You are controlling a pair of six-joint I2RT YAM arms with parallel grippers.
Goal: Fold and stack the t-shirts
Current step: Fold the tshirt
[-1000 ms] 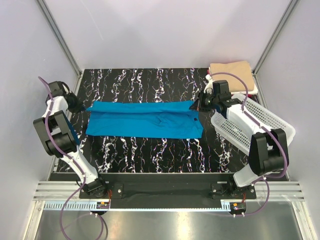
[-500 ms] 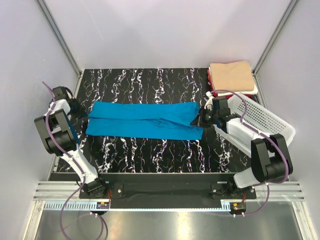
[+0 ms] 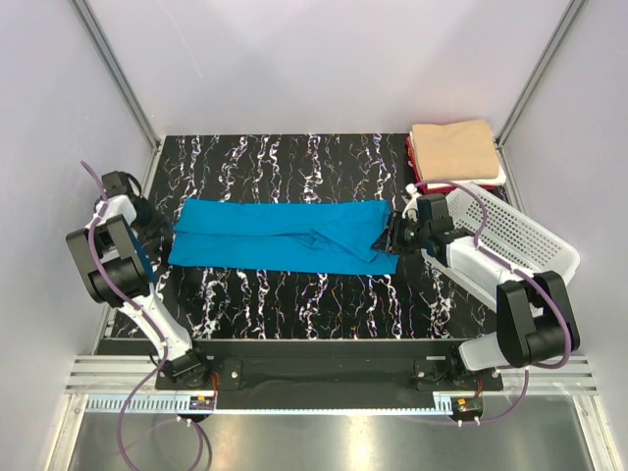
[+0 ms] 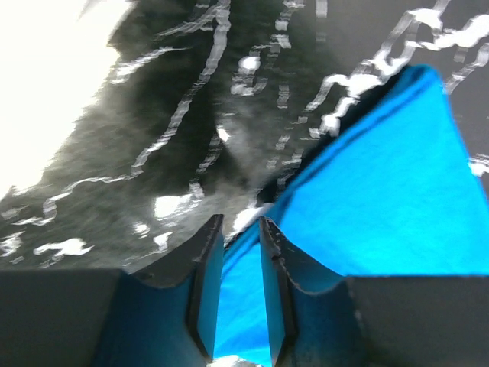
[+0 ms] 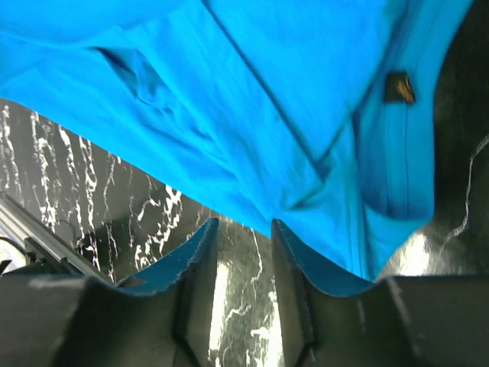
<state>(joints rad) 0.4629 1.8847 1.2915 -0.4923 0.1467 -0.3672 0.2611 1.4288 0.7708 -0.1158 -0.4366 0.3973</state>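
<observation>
The turquoise-blue t-shirt [image 3: 275,235] lies on the black marbled table [image 3: 294,162] as a long band folded lengthwise, with diagonal creases near its right end. My left gripper [image 3: 159,229] is low at the shirt's left end. In the left wrist view its jaws [image 4: 239,222] stand slightly open, with blue cloth [image 4: 382,199] showing in the gap. My right gripper [image 3: 394,235] is at the shirt's right end. It is open [image 5: 244,225] over the cloth, with the shirt's edge [image 5: 252,99] just beyond the fingertips. A tan folded t-shirt [image 3: 456,147] tops a stack at the back right, with a red one [image 3: 416,173] beneath.
A white perforated basket [image 3: 515,231] sits tilted at the right edge, partly under the right arm and just in front of the folded stack. Grey walls and metal frame posts close in the table on three sides.
Both grippers moved toward the near side, drawing the shirt's ends with them and leaving creases at its right end. Then both opened and let go of the cloth.
</observation>
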